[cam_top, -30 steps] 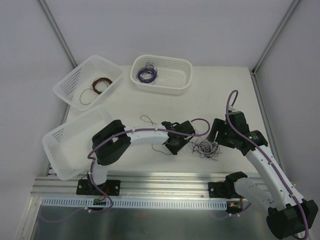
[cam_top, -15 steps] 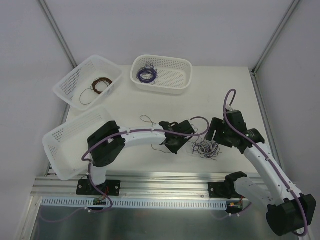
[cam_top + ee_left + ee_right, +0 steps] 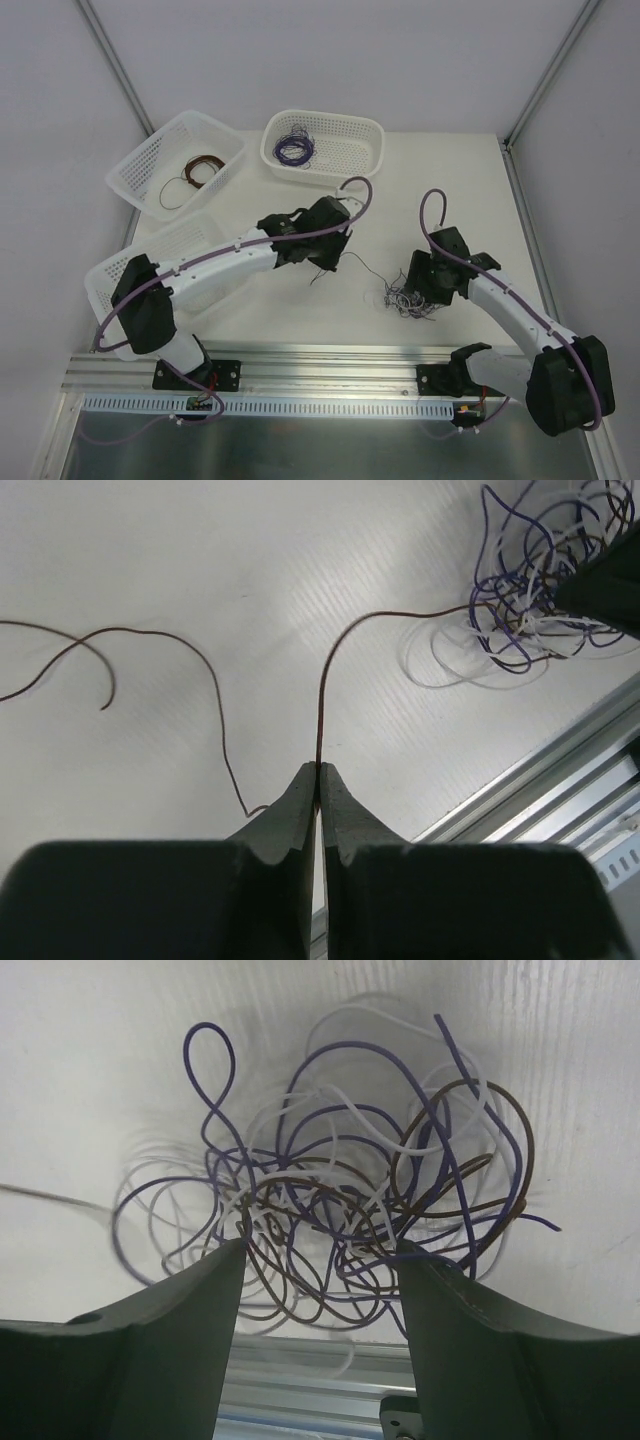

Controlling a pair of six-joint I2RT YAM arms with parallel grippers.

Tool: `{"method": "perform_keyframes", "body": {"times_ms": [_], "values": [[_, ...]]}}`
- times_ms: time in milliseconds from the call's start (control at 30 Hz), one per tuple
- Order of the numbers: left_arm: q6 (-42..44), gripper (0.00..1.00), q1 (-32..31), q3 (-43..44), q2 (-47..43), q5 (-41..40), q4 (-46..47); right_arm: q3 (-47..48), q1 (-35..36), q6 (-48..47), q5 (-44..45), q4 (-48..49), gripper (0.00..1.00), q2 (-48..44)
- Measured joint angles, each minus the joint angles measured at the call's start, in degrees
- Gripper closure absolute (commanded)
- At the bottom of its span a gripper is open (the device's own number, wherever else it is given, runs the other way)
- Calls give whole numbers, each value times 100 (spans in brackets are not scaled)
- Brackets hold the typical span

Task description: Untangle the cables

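Left jaws are pinched together on one dark brown wire (image 3: 319, 710), clamped right at the tips. That wire runs away from the tips, bends over and leads into the cables (image 3: 408, 298). They're a scribbly clump of purple, whitish and brown loops on the white counter (image 3: 440, 190), close to its near edge by the metal rail (image 3: 330, 358).

On the other side, the right jaws are apart and straddle the clump, with a bunch of loops sitting in the gap between the two fingers (image 3: 170, 1350). I can't tell if either finger actually touches a wire.

The held wire's own free tail trails off to one side, not touching the clump.

Further out there are three white mesh baskets. The far-left basket (image 3: 150, 158) holds a neat brown coil (image 3: 197, 170), and the back basket (image 3: 350, 150) holds a purple coil (image 3: 293, 150). The near-left basket (image 3: 118, 275) sits partly under the left arm (image 3: 235, 258).
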Motion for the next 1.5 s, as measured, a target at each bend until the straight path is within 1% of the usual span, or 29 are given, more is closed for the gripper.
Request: {"method": "perform_keyframes", "body": {"times_ms": [33, 67, 200, 267, 367, 567, 767, 833, 867, 967, 1000, 1067, 1233, 1333, 1500], "values": [[-39, 100, 151, -17, -127, 31, -35, -46, 0, 11, 9, 7, 37, 50], [-85, 100, 337, -26, -262, 79, -81, -83, 0, 13, 13, 7, 41, 96], [-173, 100, 1034, -20, -841, 146, -188, -155, -4, 37, 76, 17, 49, 225], [-192, 100, 1314, 59, -1137, 144, -308, -201, -22, 70, 122, 26, 49, 232], [-205, 100, 1602, 400, -1482, 203, -483, -249, -59, 92, 179, 31, 49, 232], [-116, 100, 1978, 1338, -1609, 306, -603, -251, -72, 85, 208, 7, 42, 122], [-26, 100, 2264, 2328, -1349, 391, -785, -66, -70, -37, 240, -227, 30, -413], [20, 100, 2409, 2736, -1172, 400, -807, 63, -70, -90, 249, -297, 23, -627], [37, 100, 2479, 2938, -1097, 402, -804, 114, -70, -122, 249, -319, 17, -708], [85, 100, 2688, 3582, -859, 407, -835, 264, -70, -221, 243, -372, 8, -960], [109, 100, 2767, 3825, -778, 407, -837, 297, -70, -251, 238, -396, 4, -1019], [164, 100, 2953, 4266, -647, 411, -824, 350, -70, -315, 225, -457, 0, -1097], [256, 100, 3482, 5265, -343, 407, -828, 461, -70, -481, 221, -588, 0, -1224], [337, 100, 3932, 5803, -122, 385, -778, 538, -70, -573, 138, -621, 0, -1250], [466, 100, 4763, 6251, 271, 247, -566, 599, -70, -697, -55, -625, 0, -1274]]}}
